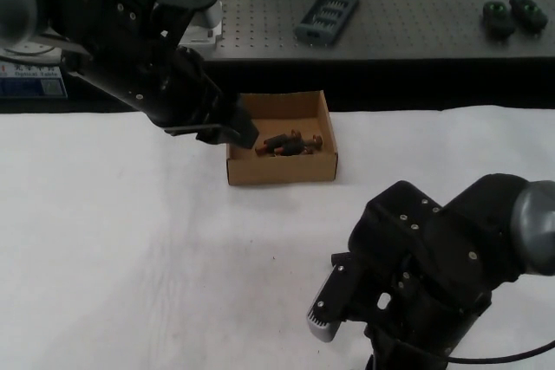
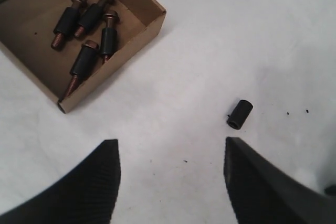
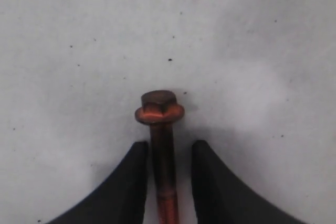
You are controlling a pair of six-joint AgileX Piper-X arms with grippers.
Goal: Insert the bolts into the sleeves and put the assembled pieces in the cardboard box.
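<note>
High view first: what is biggest?
— A white cloth [image 1: 113, 283] covers the bench across the whole near side. Behind it stands a dark perforated table [image 1: 416, 32] with a dark slotted tray [image 1: 328, 10] on it.

And the arms?
— The left arm [image 1: 130, 49] hangs over the far-left part of the cloth, its wrist end just beside the cardboard box [image 1: 282, 171]. The right arm [image 1: 434, 275] is at the near-right corner, well apart from the box.

What about the box itself?
— It is open on top and rests on the cloth near the far edge. The left wrist view shows four assembled pieces [image 2: 84, 62] lying on its floor. Each is a copper-coloured bolt pushed through a black sleeve, and they are bunched close together toward one corner.

How does the left gripper stand?
— The left gripper [image 2: 170, 144] has its fingers spread wide over bare cloth, with the box off to one side of it.

And the right one?
— The right gripper [image 3: 169, 145] is closing on a bolt's shank. The flanged hex head sticks out past the fingertips, lying on the cloth.

Anything smaller?
— One loose sleeve [image 2: 239, 114], black, lies on its side on the cloth. It is well apart from the box and just beyond one of the left gripper's fingers [image 2: 262, 182].
</note>
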